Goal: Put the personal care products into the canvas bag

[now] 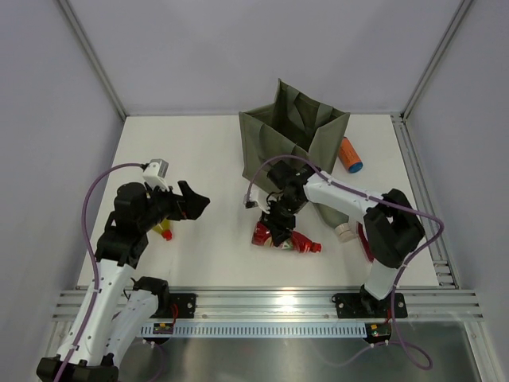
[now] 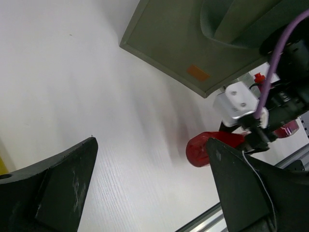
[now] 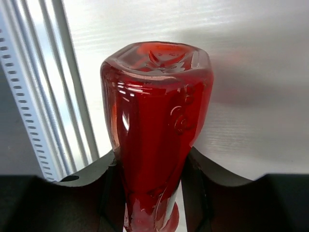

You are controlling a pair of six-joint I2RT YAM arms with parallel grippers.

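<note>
The olive-green canvas bag [image 1: 294, 131] stands open at the back middle; its side with the orange mark shows in the left wrist view [image 2: 183, 53]. My right gripper [image 1: 280, 221] is shut on a clear red bottle [image 1: 285, 239] low over the table in front of the bag; the jaws press both its sides [image 3: 157, 121]. An orange bottle with a blue cap [image 1: 350, 155] lies right of the bag. A grey-green bottle with a cream cap [image 1: 346, 231] lies by my right arm. My left gripper [image 1: 191, 200] is open and empty, left of the red bottle [image 2: 203, 147].
A yellow and red item [image 1: 163, 231] lies partly hidden under my left arm. A dark red thing [image 1: 366, 245] shows partly behind my right arm. Metal rails [image 1: 270, 302] run along the front edge. Walls close in the back and sides.
</note>
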